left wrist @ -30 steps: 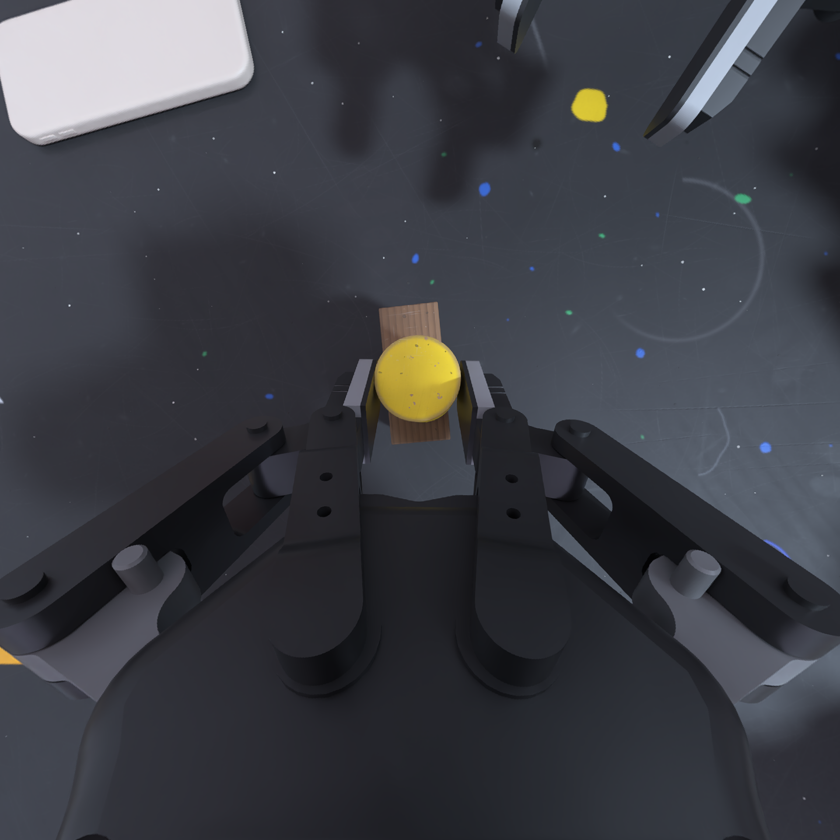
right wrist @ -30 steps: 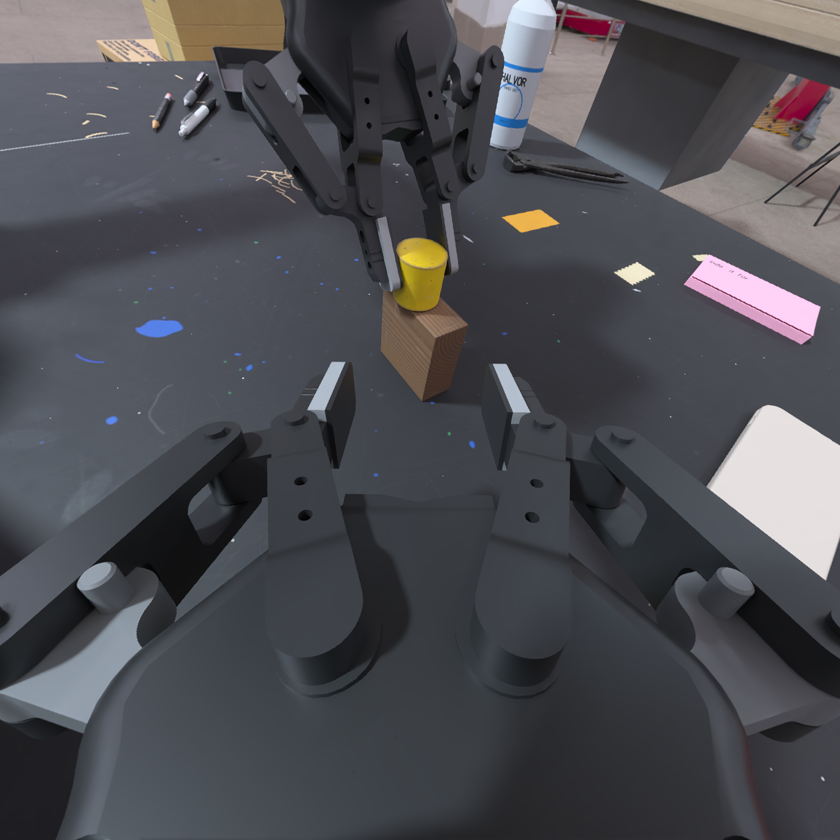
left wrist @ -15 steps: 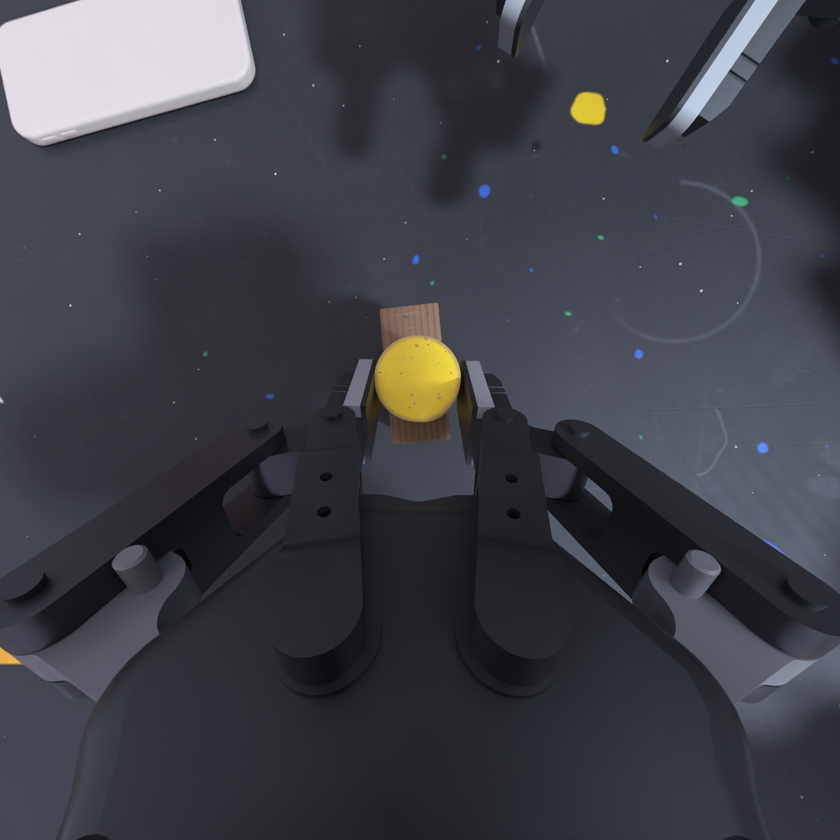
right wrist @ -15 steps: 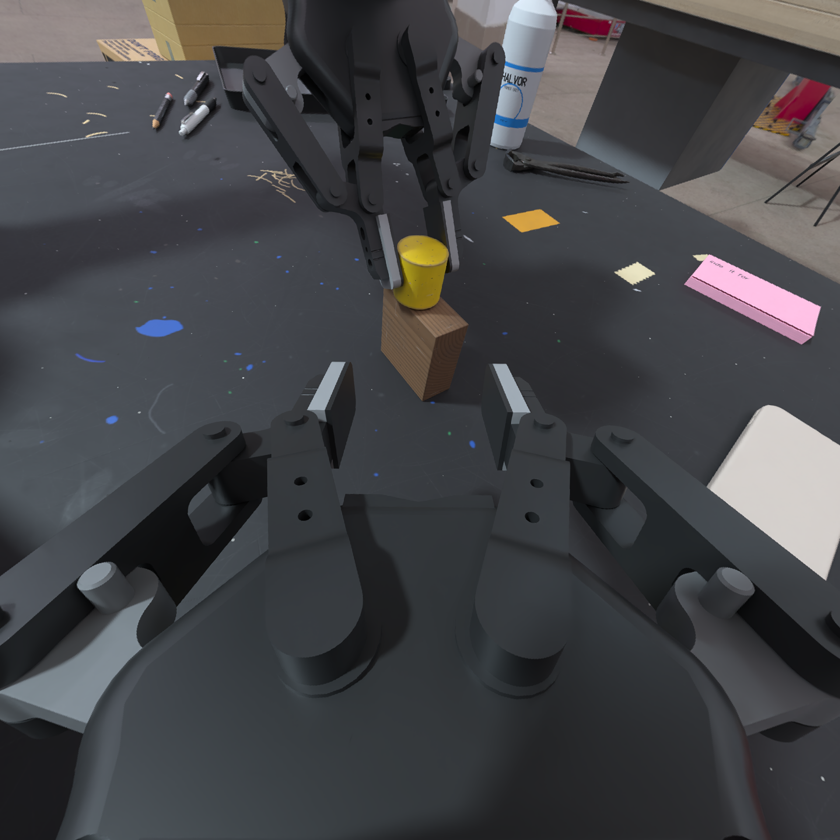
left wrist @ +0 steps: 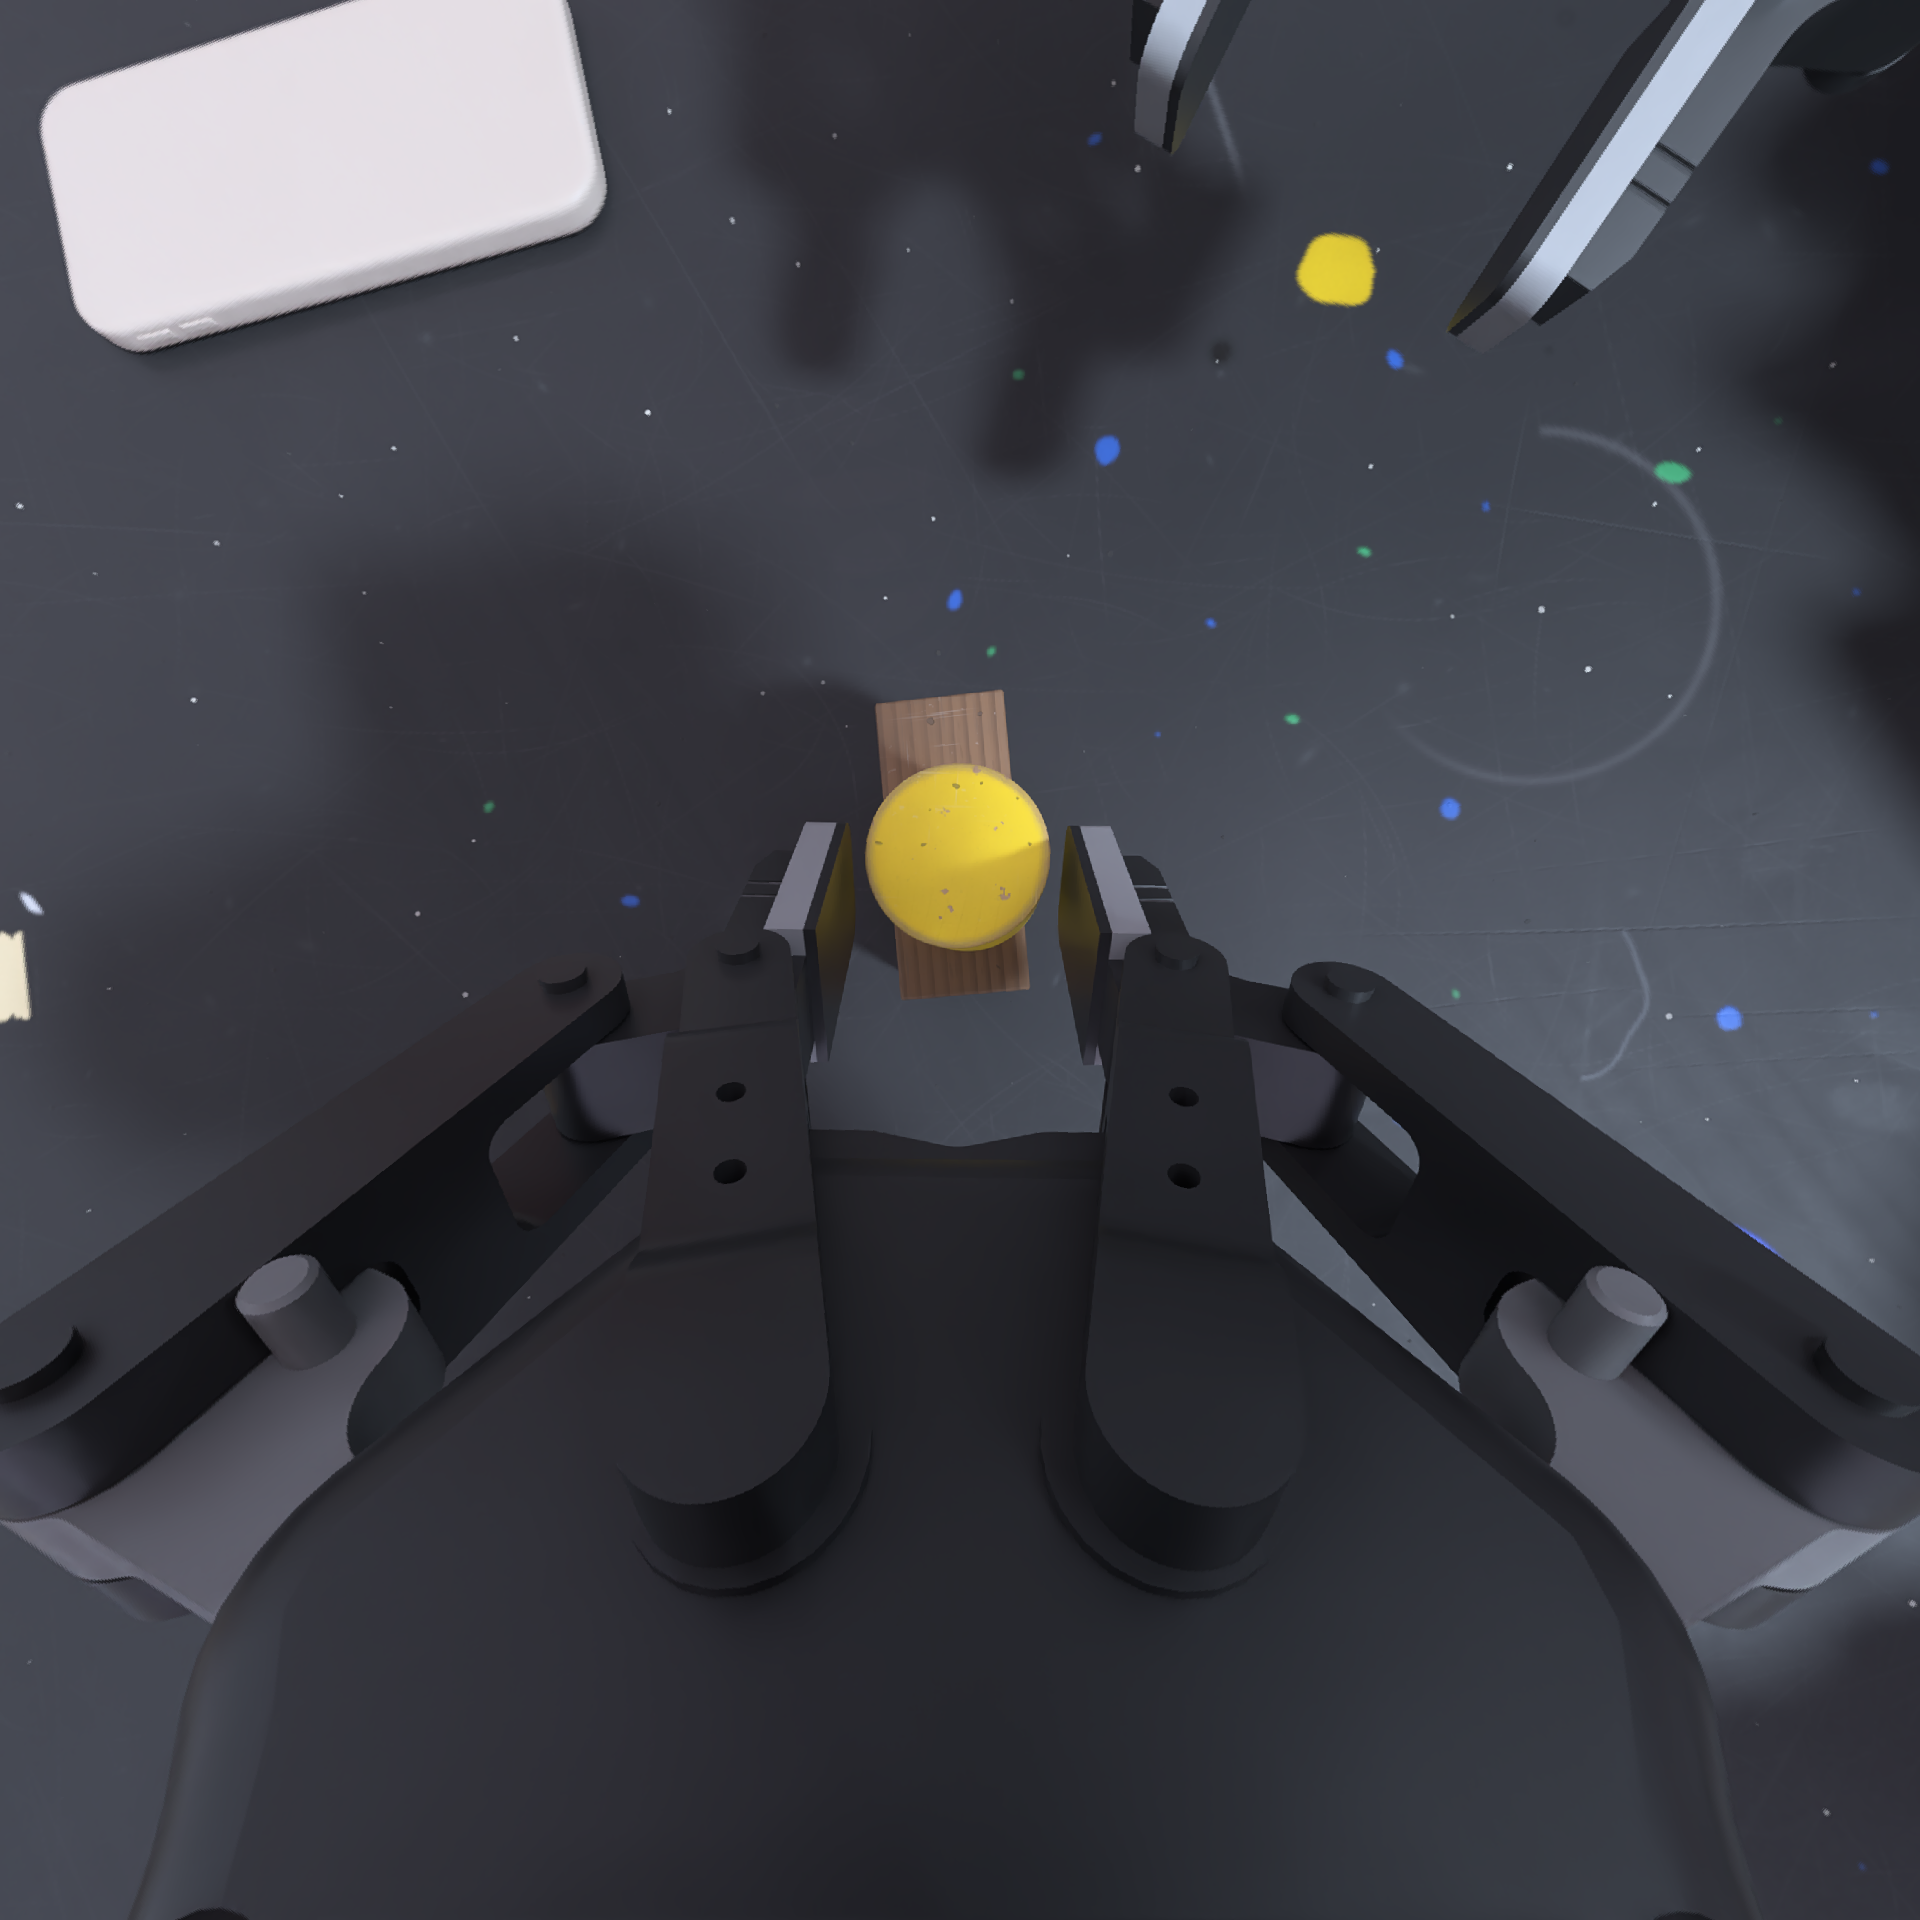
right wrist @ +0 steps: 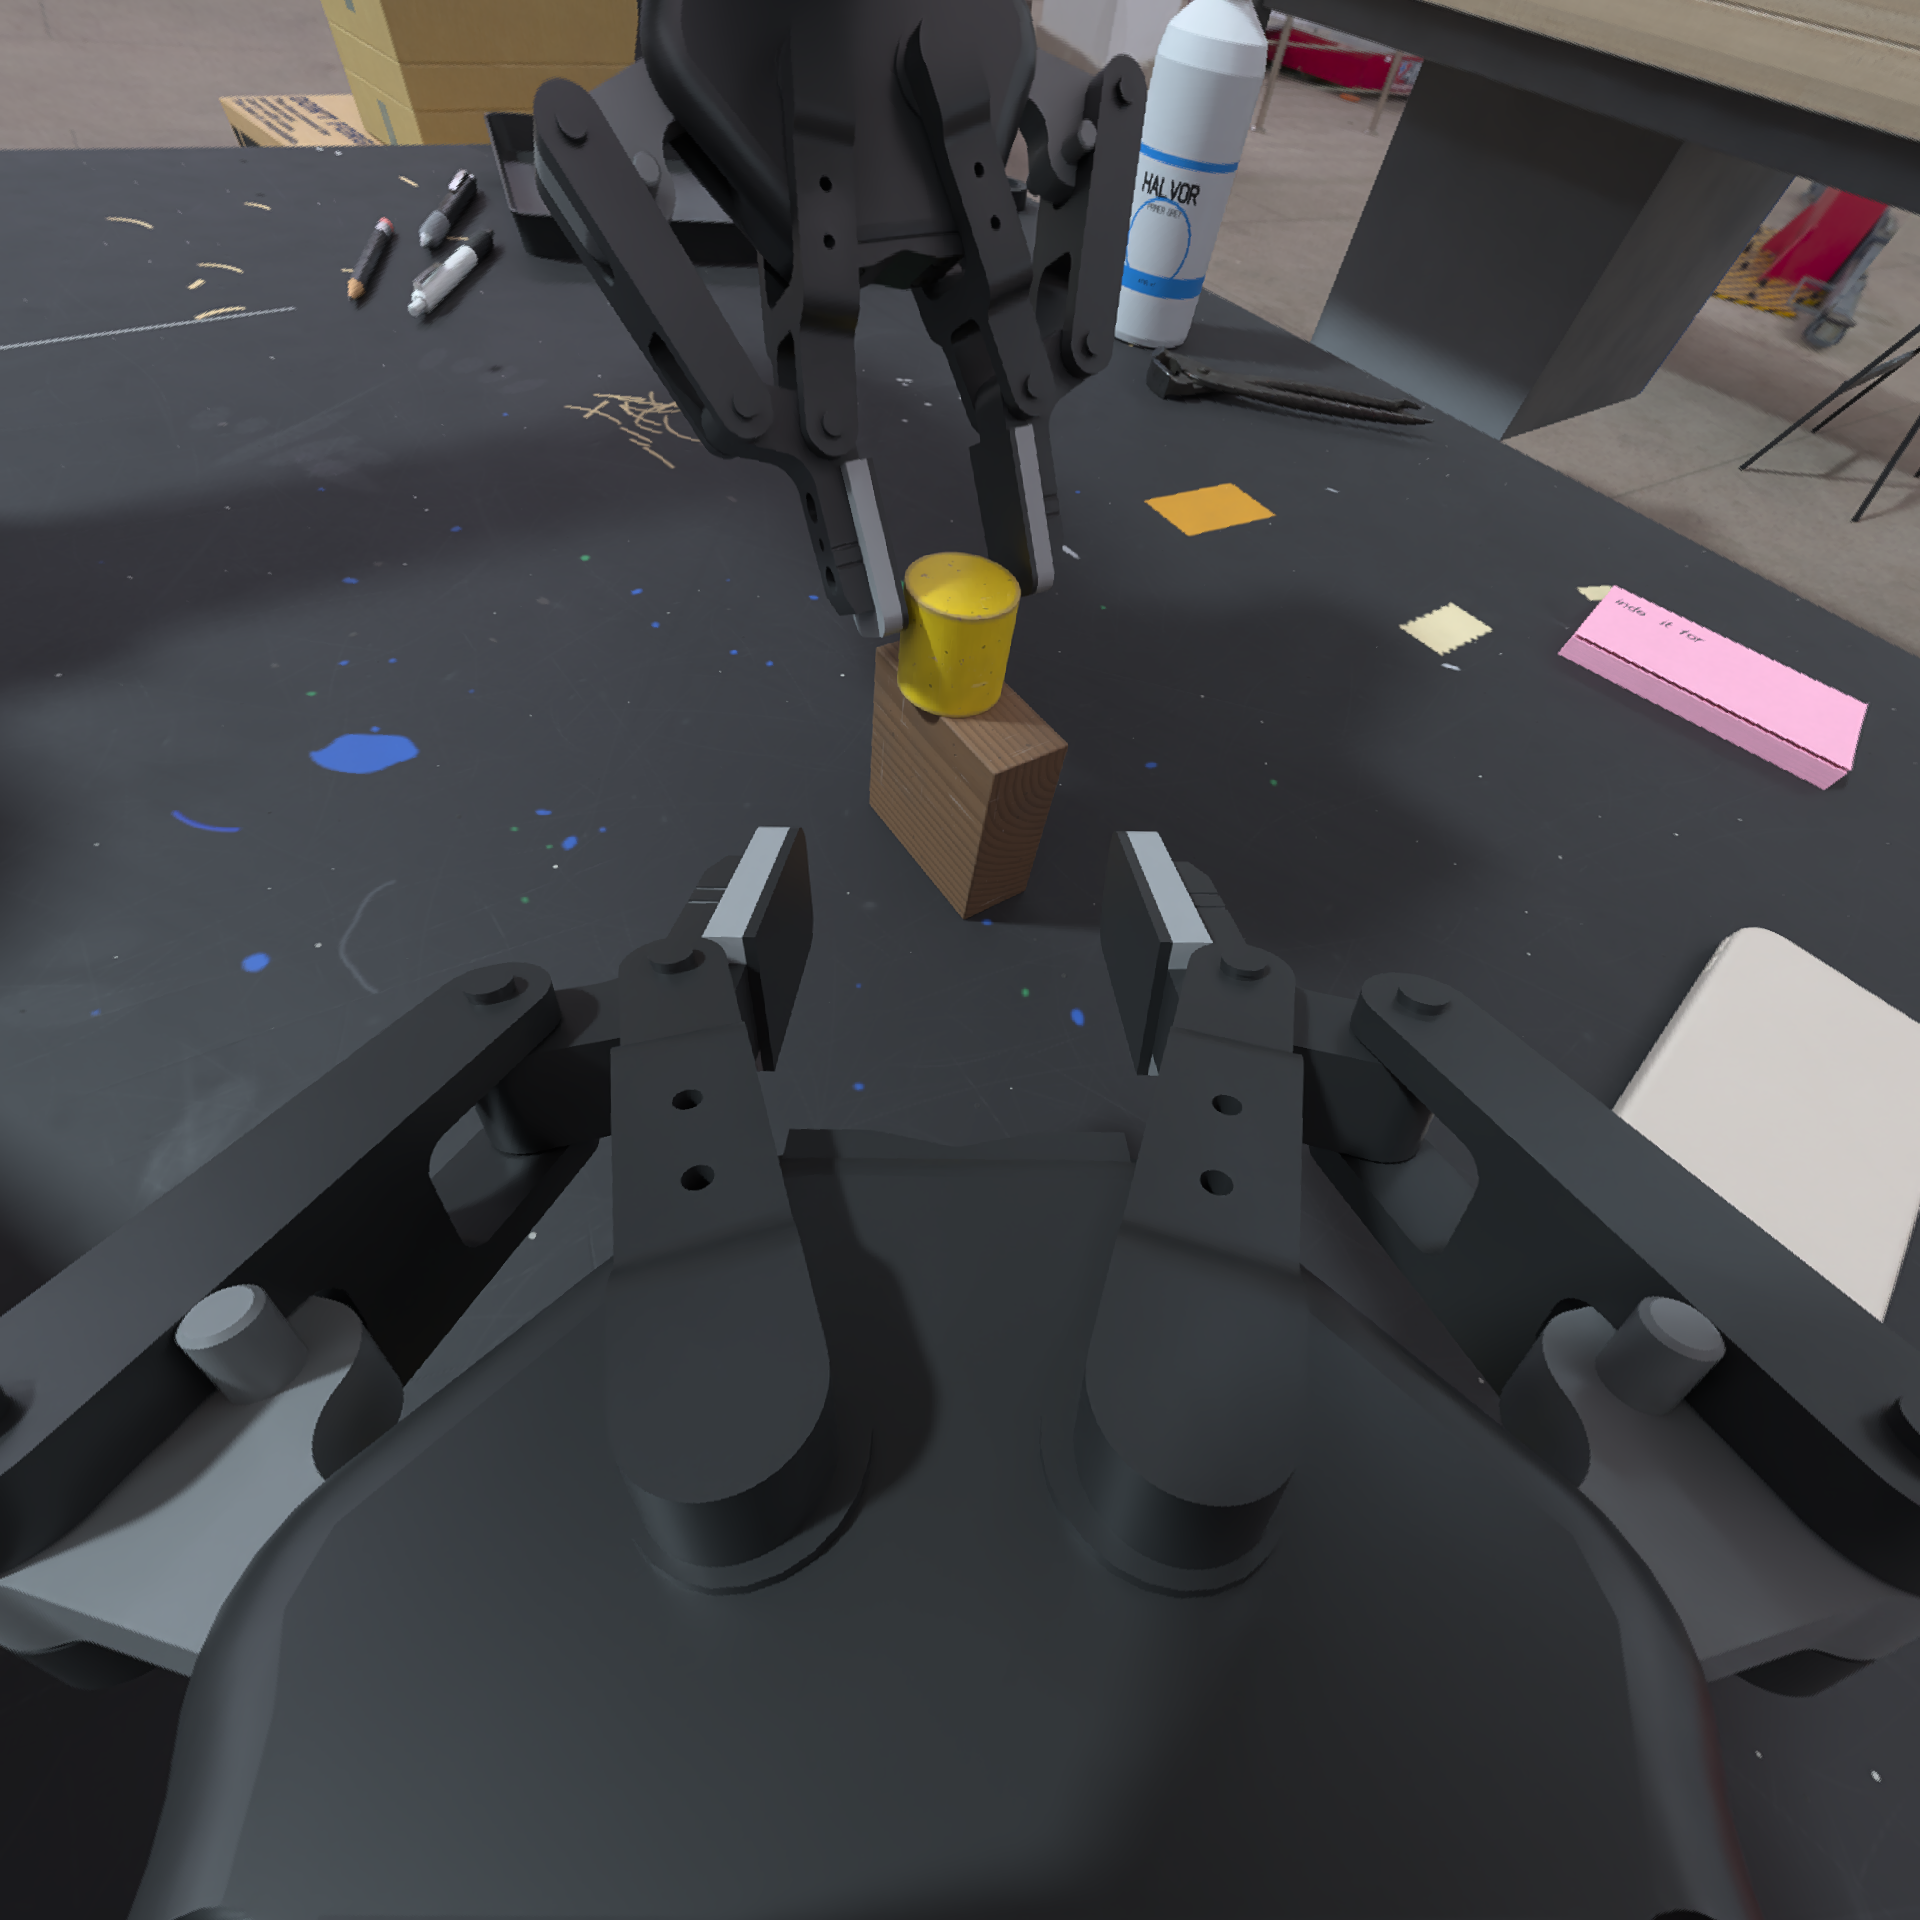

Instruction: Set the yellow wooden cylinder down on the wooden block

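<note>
Upright, the cylinder [right wrist: 956, 634] stands on the block [right wrist: 966, 805], which sits on the dark desk [right wrist: 312, 520]. Around it the left claw [left wrist: 956, 883] is released, pads just clear of its sides. Nearer, the right claw [right wrist: 954, 935] hangs spread and empty.

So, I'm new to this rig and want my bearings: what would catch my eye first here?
The yellow wooden cylinder standing upright on the wooden block at mid-table, with the left gripper open around it, pads just clear of its sides. Next, the right gripper, open and empty, facing the block, and the pink box to the right.
</note>
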